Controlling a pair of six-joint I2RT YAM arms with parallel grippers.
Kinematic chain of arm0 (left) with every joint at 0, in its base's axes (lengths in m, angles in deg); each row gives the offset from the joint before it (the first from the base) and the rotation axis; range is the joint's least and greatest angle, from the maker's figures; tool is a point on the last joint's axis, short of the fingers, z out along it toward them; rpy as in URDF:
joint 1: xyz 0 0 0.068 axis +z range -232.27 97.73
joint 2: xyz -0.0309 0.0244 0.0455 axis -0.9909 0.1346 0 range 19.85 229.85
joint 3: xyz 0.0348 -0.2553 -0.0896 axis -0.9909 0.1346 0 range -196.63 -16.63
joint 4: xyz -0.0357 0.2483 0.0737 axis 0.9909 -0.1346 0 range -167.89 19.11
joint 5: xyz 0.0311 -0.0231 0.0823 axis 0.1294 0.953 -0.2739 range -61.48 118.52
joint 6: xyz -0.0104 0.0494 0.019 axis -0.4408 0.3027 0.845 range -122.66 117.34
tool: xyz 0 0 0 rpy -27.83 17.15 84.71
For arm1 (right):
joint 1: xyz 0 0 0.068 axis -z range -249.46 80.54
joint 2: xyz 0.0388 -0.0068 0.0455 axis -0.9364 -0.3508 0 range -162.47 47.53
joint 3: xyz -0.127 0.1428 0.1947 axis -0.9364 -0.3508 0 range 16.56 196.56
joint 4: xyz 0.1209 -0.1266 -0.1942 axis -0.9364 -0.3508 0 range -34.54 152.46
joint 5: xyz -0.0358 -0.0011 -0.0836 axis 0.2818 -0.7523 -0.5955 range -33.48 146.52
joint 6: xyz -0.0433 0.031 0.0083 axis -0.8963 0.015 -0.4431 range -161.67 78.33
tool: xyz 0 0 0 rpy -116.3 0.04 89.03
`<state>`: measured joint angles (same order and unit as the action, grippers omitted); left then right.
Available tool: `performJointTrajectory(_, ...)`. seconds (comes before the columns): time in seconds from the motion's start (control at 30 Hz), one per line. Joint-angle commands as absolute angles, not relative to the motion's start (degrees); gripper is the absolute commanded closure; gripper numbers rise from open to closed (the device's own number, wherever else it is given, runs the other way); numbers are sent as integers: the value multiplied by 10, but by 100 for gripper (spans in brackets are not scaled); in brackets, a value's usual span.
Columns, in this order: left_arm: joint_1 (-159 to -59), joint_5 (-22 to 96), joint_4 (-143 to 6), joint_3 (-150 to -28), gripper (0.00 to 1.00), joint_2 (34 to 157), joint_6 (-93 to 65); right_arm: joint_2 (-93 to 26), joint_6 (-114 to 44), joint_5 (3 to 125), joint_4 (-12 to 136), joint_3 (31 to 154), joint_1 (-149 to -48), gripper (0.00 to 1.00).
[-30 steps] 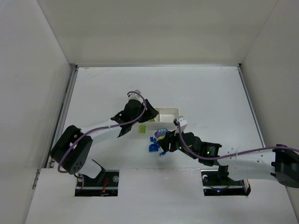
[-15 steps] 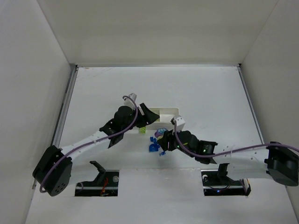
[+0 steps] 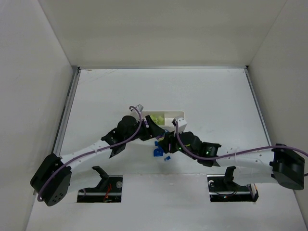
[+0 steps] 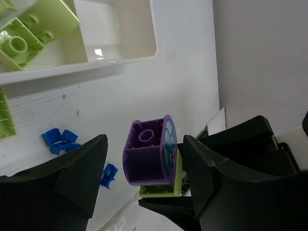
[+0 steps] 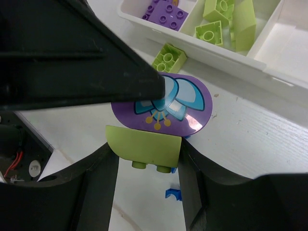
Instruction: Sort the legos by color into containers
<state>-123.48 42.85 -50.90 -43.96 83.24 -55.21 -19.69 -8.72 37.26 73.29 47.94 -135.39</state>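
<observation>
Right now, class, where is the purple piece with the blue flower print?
The purple piece sits in the left wrist view inside the open left gripper, stacked on a lime brick that the right gripper holds, below the white tray.

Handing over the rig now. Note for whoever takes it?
Left gripper: open, straddling the printed purple brick.
Right gripper: shut on the lime brick joined to it.
Done: tray holds a plain purple brick, lime bricks beside it; third compartment looks empty.
Left: split the pair, bin both, then the loose lime brick by the tray and the blue pieces.
</observation>
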Motion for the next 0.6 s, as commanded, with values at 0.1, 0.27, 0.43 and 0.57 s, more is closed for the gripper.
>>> performJointTrajectory(0.1, -1258, 445, -483, -449, 48, 827, -557, -202, -96, 376, 765, 515, -1351, 56)
performJointTrajectory(0.27, -1252, 443, -479, -443, 73, 818, -563, -201, -95, 375, 770, 511, -1351, 56)
performJointTrajectory(0.43, -1216, 432, -493, -434, 81, 788, -557, -191, -90, 375, 770, 494, -1351, 57)
performJointTrajectory(0.57, -1179, 427, -504, -428, 82, 772, -548, -171, -88, 368, 767, 480, -1352, 57)
